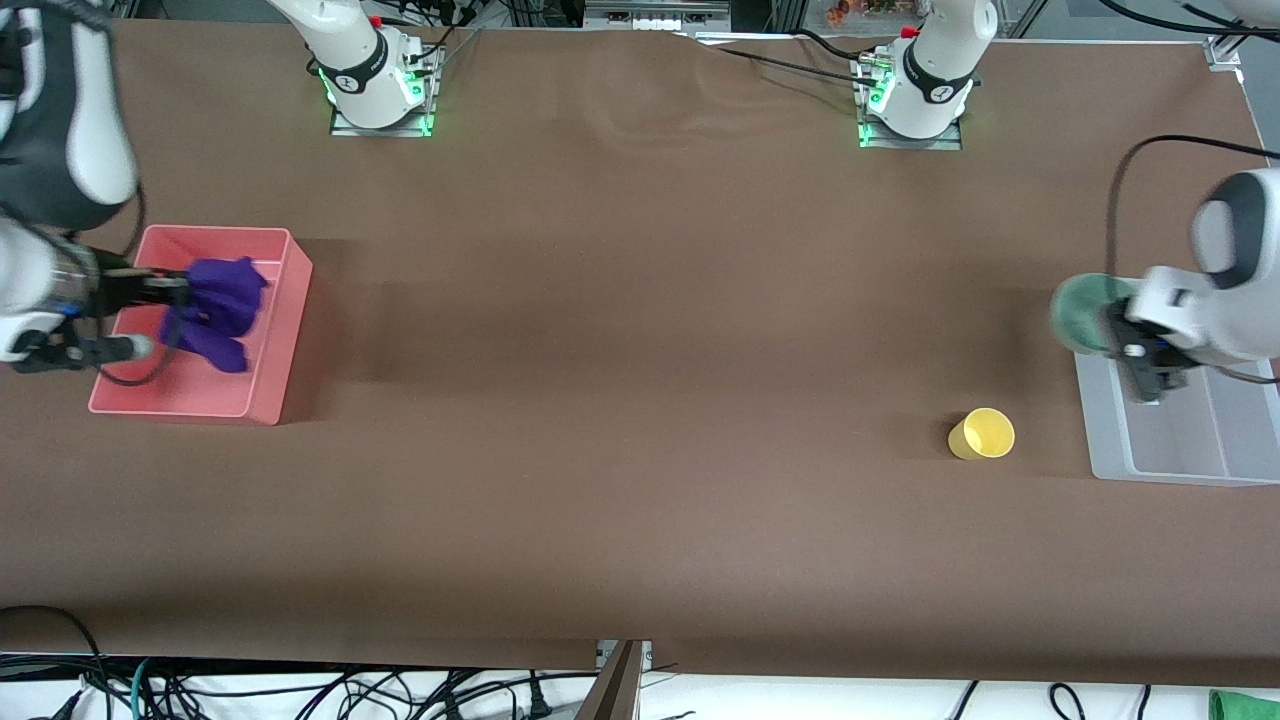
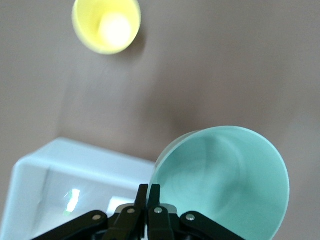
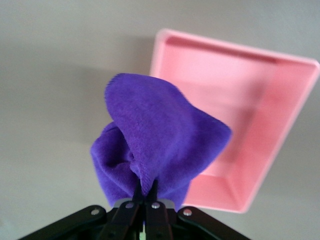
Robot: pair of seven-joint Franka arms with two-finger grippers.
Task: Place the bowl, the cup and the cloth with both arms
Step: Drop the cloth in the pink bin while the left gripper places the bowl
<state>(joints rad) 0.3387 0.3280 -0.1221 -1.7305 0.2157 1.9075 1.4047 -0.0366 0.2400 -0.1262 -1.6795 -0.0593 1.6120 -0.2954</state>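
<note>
My right gripper (image 1: 172, 292) is shut on the purple cloth (image 1: 218, 310) and holds it in the air over the pink bin (image 1: 282, 330). In the right wrist view the cloth (image 3: 160, 145) hangs from my gripper (image 3: 148, 188), with the pink bin (image 3: 280, 130) below. My left gripper (image 1: 1115, 325) is shut on the rim of the sage-green bowl (image 1: 1078, 312), tilted in the air over the edge of the clear bin (image 1: 1110, 440). The left wrist view shows the bowl (image 2: 225, 180) pinched at my gripper (image 2: 148, 192). The yellow cup (image 1: 982, 434) stands on the table beside the clear bin, also in the left wrist view (image 2: 106, 25).
The pink bin sits at the right arm's end of the table, the clear bin (image 2: 55, 165) at the left arm's end. The brown table cover (image 1: 640, 380) stretches between them. Cables lie along the table edge nearest the front camera.
</note>
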